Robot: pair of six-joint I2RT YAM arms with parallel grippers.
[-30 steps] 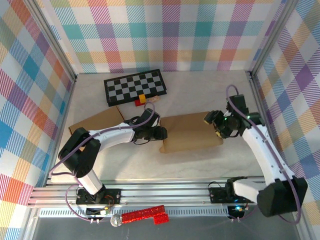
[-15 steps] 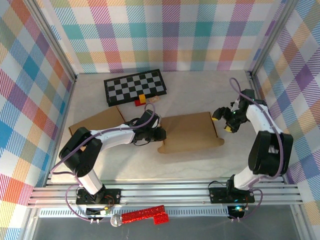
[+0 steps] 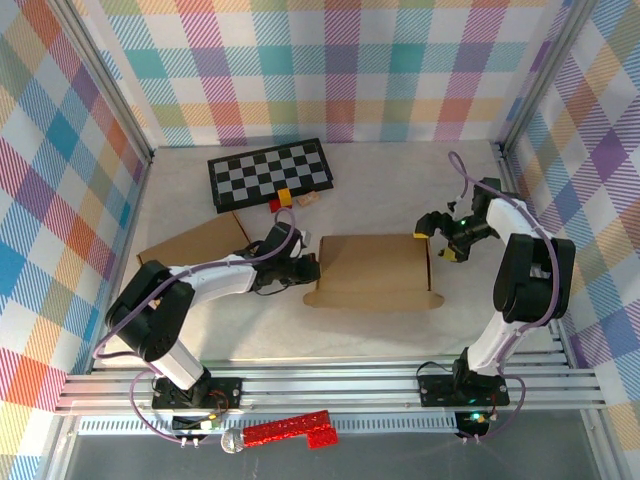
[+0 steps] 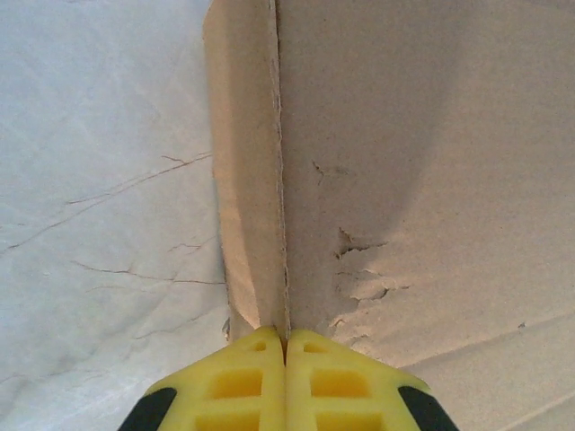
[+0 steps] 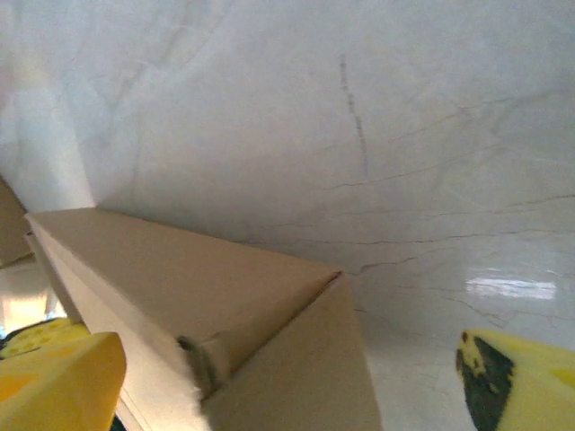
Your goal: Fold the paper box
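- Box (image 3: pixel 372 270): mid worktop (image 3: pixel 400 190), looked part-formed; ends prob. left to fold.
- L gripper (image 3: pixel 308 270): closed at box's left edge; pinch unclear.
- R gripper (image 3: pixel 438 245): spread wide astride far-right corner, gripped nothing.

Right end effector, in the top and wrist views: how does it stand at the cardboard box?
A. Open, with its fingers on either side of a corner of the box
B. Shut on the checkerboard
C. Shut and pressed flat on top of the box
A: the right end effector is open, its yellow fingers spread wide with a corner of the cardboard box between them.
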